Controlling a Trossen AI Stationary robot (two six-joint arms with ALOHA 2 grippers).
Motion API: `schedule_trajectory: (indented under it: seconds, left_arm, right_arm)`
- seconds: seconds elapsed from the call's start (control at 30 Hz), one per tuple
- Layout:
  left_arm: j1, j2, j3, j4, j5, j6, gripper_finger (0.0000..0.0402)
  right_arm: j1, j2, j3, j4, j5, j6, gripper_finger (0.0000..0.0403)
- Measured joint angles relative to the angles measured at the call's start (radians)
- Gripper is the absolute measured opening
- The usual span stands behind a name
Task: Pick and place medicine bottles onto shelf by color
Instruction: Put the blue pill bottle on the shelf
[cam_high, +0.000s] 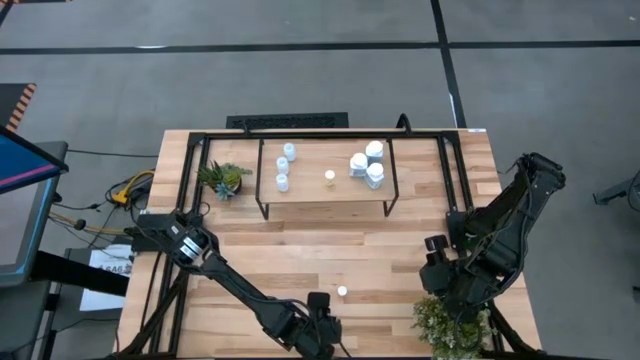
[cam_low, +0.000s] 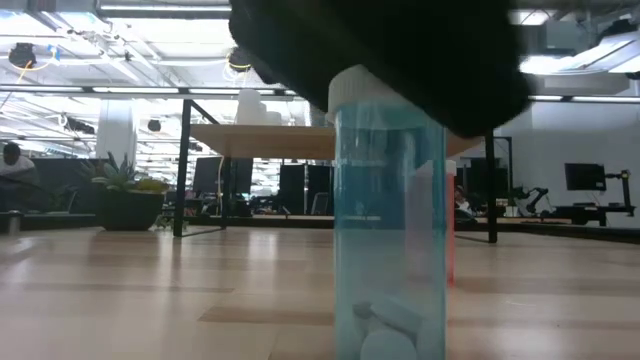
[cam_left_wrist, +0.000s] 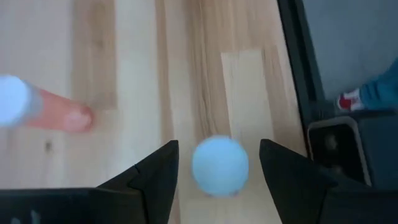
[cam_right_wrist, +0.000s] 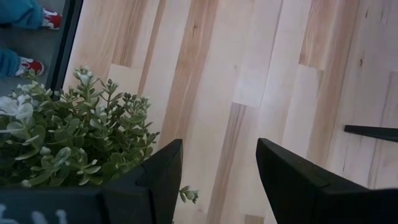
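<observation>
Hovering left gripper (cam_left_wrist: 217, 163), fingers apart, straddling upright blue bottle (cam_left_wrist: 219, 165) directly below; right gripper (cam_right_wrist: 214, 163) farther, open.

High view straight down; low view table-level, close behind blue bottle (cam_low: 390, 230); wrists downward.

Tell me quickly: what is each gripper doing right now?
Left gripper: open, straddling a blue bottle, not gripping.
Right gripper: open, empty, beside the plant.
</observation>
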Motion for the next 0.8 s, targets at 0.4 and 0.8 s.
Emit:
schedule_trajectory:
  seconds: [0.4,0.8]
  left_arm:
    - [0.01,0.008,0.002,0.001,0.008,-0.014,0.0199]
    - [0.038,0.008,0.125,-0.134,0.088,-0.154,0.0074]
  right_arm:
    - [0.0,0.0,0.0,-0.002,0.0,0.0,0.0225]
    - [0.0,0.0,0.0,-0.01,0.0,0.0,0.0225]
